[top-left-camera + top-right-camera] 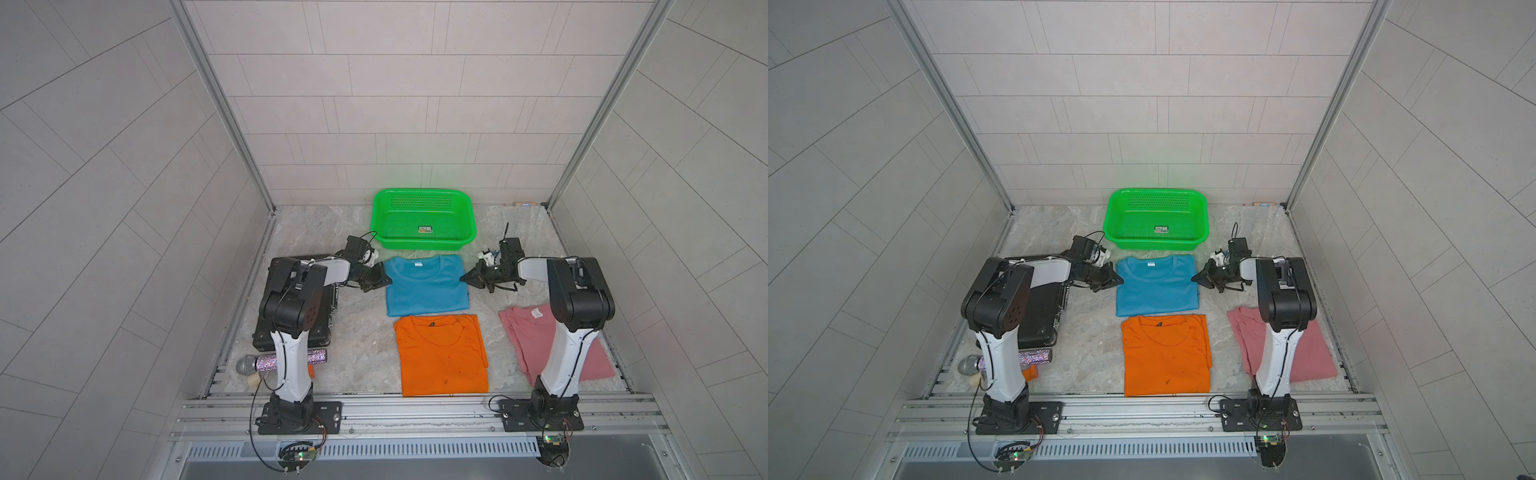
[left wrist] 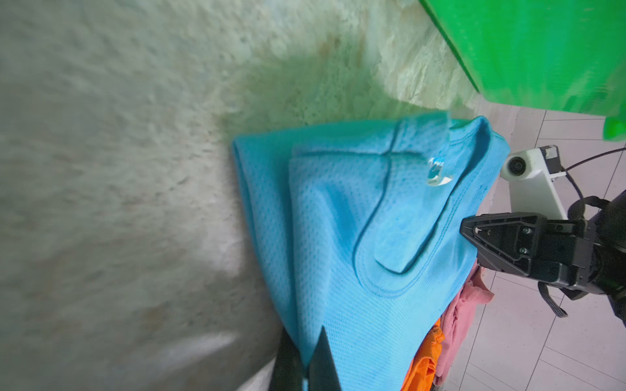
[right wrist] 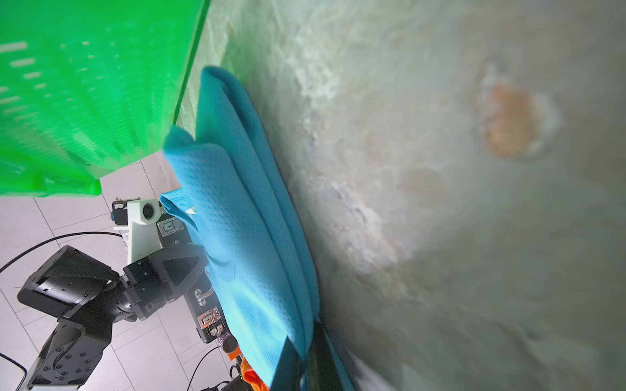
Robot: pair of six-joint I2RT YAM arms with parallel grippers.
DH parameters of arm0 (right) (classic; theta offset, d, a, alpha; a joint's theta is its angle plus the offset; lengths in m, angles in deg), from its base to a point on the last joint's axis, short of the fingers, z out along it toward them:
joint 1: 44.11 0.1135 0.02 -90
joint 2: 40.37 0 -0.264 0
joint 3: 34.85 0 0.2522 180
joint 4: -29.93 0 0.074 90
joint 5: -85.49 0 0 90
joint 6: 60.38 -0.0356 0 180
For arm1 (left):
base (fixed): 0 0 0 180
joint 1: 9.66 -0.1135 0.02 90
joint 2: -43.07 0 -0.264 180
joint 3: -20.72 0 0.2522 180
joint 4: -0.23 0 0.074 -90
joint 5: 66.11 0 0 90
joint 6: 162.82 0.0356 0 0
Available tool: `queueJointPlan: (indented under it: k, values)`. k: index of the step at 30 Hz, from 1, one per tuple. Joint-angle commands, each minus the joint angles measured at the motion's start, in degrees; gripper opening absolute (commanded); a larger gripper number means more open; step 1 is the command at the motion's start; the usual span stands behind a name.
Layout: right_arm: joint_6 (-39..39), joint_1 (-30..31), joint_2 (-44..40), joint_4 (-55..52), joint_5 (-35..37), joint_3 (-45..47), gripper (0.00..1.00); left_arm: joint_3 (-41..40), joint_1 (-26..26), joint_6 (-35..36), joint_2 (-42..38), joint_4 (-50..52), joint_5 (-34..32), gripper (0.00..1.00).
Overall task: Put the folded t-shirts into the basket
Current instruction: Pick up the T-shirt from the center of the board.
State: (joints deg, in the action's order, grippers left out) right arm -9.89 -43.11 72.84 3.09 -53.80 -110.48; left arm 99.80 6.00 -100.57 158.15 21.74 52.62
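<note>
My left pincer (image 1: 385, 280) is clamped on the left edge of the blue tee (image 1: 426, 286), and in its wrist view the blue cloth sits pinched between the two dark fingertips (image 2: 321, 362). My right pincer (image 1: 465, 277) is closed on the opposite edge of the same tee, and its wrist view likewise shows the fabric caught between its fingers (image 3: 288, 365). The blue tee lies folded on the tabletop (image 1: 357, 332), collar toward the green basket (image 1: 415, 244), which is just beside it at the back.

On the near side of the blue tee lies the orange tee (image 1: 442, 355), nearly touching it. The pink tee (image 1: 528, 336) is off to my right, and my right arm (image 1: 565, 357) crosses over it and hides part of it. My left arm (image 1: 291, 357) rises over a black case (image 1: 1042, 320) and a glittery microphone (image 1: 249, 365), with a small orange piece (image 1: 1030, 372) beside the mic.

That makes three tees, all on the tabletop outside the basket. There is also one basket, one case, one microphone and two pincers.
</note>
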Motion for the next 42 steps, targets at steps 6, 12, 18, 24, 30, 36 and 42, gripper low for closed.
queueJointPlan:
  k: [6,12,18,24,30,36,42]
  values:
    - [-2.2,0.2,-7.5,4.3,-1.0,1.9,0.0,-0.9,0.3,0.5,-0.1,9.0,-0.9,0.0]
    - [-1.5,0.4,-12.9,2.8,-1.0,1.7,0.0,-2.5,0.2,-1.0,-6.1,9.1,0.1,0.0]
    - [-1.1,0.4,-15.5,0.8,-1.0,0.1,0.0,-3.2,0.2,-2.0,-10.4,9.3,-0.2,0.0]
    - [0.0,0.4,-14.6,-0.2,-0.4,0.1,0.0,-3.5,0.2,-1.4,-11.0,9.0,-1.3,0.0]
    - [1.4,0.2,-9.2,0.5,0.8,1.2,0.0,-2.5,0.2,-0.5,-5.5,7.8,-1.8,0.0]
    - [2.1,-0.2,-4.9,1.7,1.2,1.6,0.0,-2.8,0.2,0.6,-4.9,7.7,-3.7,0.0]
    - [2.5,-0.7,-2.1,1.0,4.8,2.1,0.25,-2.4,0.2,1.9,-3.1,8.0,-6.0,0.0]
